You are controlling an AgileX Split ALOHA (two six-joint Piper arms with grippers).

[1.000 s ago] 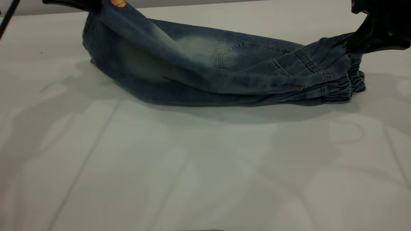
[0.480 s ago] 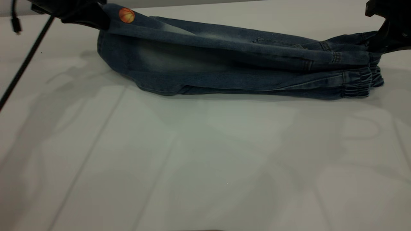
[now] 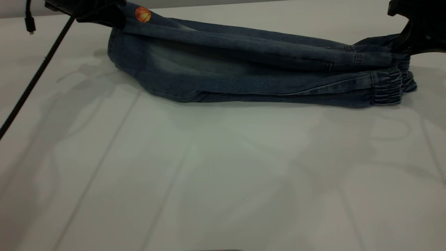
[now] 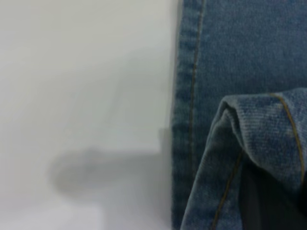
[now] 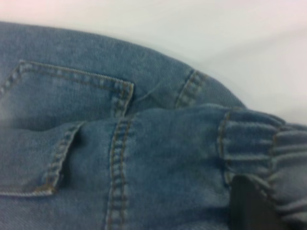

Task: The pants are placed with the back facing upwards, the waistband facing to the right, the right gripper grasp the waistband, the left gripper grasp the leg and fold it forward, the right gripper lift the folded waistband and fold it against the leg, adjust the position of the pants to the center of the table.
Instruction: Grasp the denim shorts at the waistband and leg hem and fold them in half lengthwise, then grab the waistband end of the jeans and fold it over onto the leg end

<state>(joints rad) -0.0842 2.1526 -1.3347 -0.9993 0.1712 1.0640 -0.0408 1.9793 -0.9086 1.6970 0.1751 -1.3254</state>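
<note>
The pants (image 3: 244, 69) lie folded lengthwise across the far part of the table (image 3: 223, 174), one leg laid over the other. At the far left my left gripper (image 3: 113, 15) is shut on the leg (image 3: 181, 33), right beside its orange basketball print (image 3: 143, 14). In the left wrist view the stitched hem (image 4: 261, 139) bunches over a dark finger (image 4: 266, 201). At the far right my right gripper (image 3: 406, 43) is shut on the waistband (image 3: 390, 89), held a little above the table. The right wrist view shows a back pocket (image 5: 72, 100), the gathered waistband (image 5: 259, 143) and a dark finger (image 5: 249, 206).
A black cable (image 3: 35, 78) slants down from the left arm across the table's left side. White table surface stretches in front of the pants to the near edge.
My left gripper brought the raised leg down and forward over the other leg, covering the back pocket. The right gripper kept hold of the waistband, which stayed at about the same height, and the pants flattened into a long fold.
</note>
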